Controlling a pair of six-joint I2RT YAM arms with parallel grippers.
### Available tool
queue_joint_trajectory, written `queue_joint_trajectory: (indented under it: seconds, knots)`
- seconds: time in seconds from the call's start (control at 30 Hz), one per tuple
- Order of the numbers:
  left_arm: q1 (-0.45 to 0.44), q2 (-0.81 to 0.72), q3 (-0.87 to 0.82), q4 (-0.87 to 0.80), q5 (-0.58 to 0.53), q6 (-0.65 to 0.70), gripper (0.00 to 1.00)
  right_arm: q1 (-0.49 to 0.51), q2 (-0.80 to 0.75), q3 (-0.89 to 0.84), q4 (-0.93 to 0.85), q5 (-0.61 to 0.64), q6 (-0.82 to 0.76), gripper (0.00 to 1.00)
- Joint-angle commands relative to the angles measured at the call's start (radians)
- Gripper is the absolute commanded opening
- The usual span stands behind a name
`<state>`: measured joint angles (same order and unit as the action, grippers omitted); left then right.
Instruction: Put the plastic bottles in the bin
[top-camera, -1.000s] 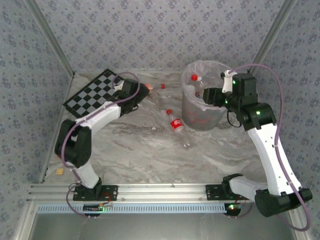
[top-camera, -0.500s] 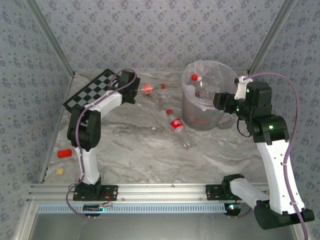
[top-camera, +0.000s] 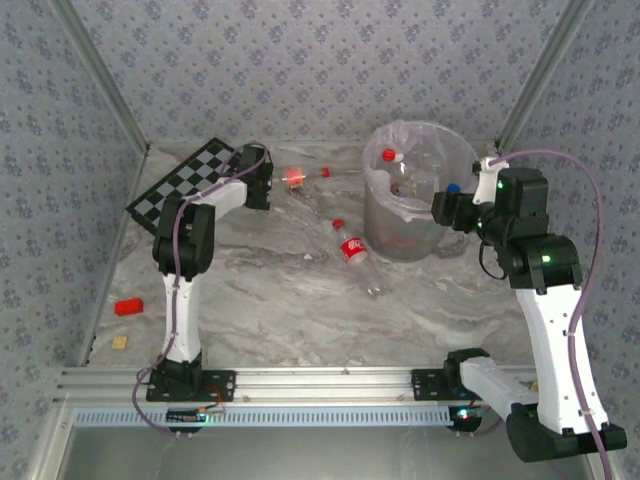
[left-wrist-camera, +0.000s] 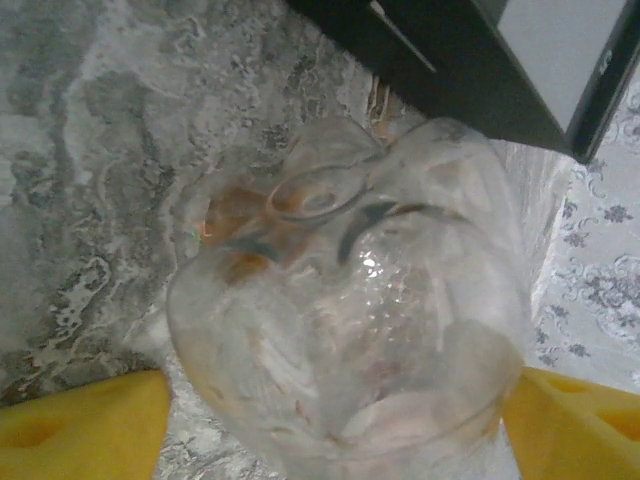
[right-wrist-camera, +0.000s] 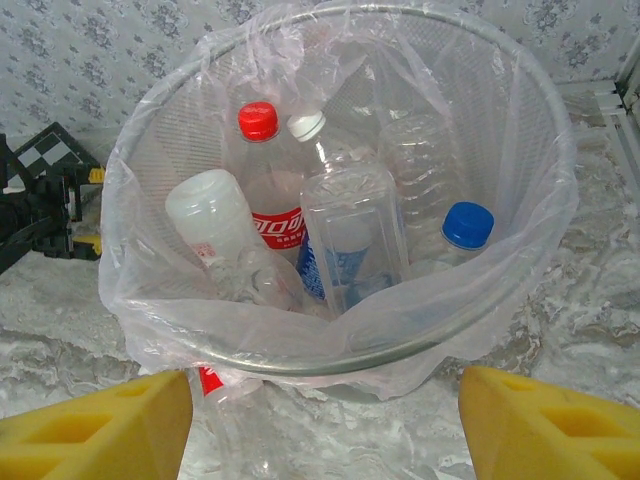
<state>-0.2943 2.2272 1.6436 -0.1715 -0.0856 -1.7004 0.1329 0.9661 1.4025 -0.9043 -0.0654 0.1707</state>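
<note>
Straddling a crumpled clear bottle (left-wrist-camera: 350, 300) at 11 o'clock on the bench (top-camera: 260, 290) with the left hand (left-wrist-camera: 330, 425) spread open; holding the right hand (right-wrist-camera: 322, 420) open, empty, at 3 o'clock of the lined grey bin (right-wrist-camera: 560, 200) of red-, white- and blue-capped bottles (right-wrist-camera: 340, 230).

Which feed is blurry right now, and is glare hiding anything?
Left wrist: the bottle sits too close, soft and hazy, with a small glint on its plastic. Right wrist: sharp and evenly lit, the bin contents readable. Top external: even light, faint shadows on the table.
</note>
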Motion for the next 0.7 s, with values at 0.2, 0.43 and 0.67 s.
queue_joint_trajectory:
  seconds: [0.2,0.43,0.67]
  knots:
    - [0.015,-0.009,0.035,-0.064,-0.004,0.010,0.52,-0.008,-0.017,-0.001,-0.024,0.014,-0.008,0.73]
    - [0.016,-0.131,0.013,-0.062,-0.026,0.167,0.48,-0.010,-0.017,0.021,-0.021,-0.004,-0.001,0.73]
    - [0.016,-0.352,-0.039,-0.030,0.040,0.533,0.48,-0.006,0.033,0.074,0.005,-0.137,0.005,0.70]
